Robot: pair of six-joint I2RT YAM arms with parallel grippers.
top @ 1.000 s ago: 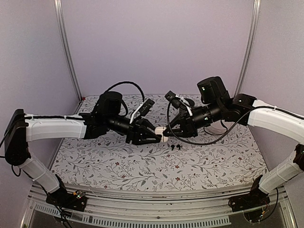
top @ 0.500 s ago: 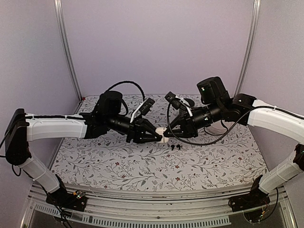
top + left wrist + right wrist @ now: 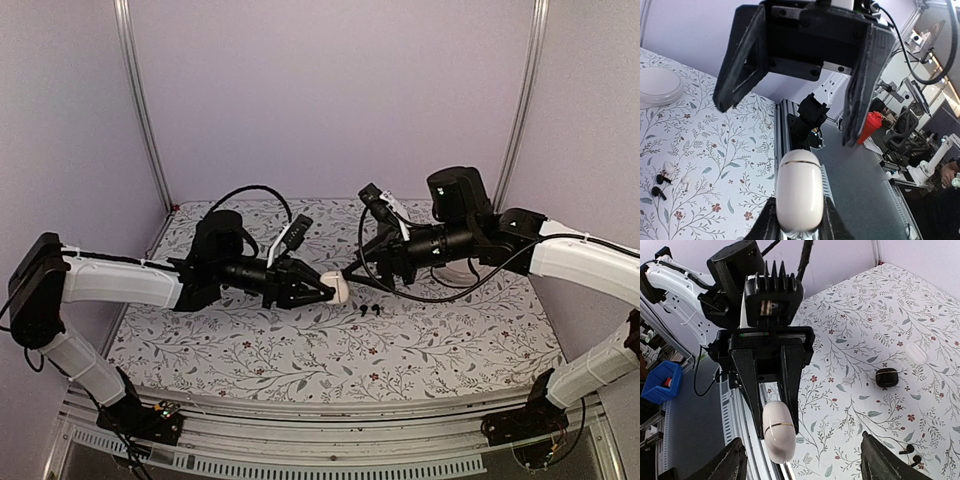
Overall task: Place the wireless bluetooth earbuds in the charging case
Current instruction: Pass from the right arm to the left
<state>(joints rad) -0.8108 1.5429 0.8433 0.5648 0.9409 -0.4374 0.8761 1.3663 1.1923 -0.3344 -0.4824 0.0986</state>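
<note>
White arm shells (image 3: 110, 280), black joints (image 3: 458, 192), looped cables (image 3: 250, 188)

No readable text, brand, number or sign in any view. Closest to a label: a small brownish sticker (image 3: 769, 305) on the finned black block (image 3: 774, 287) above the left gripper (image 3: 776, 427), seen from the right wrist and too blurred to read. Plain white on the charging case (image 3: 799, 192), with no lettering to make out.
</note>
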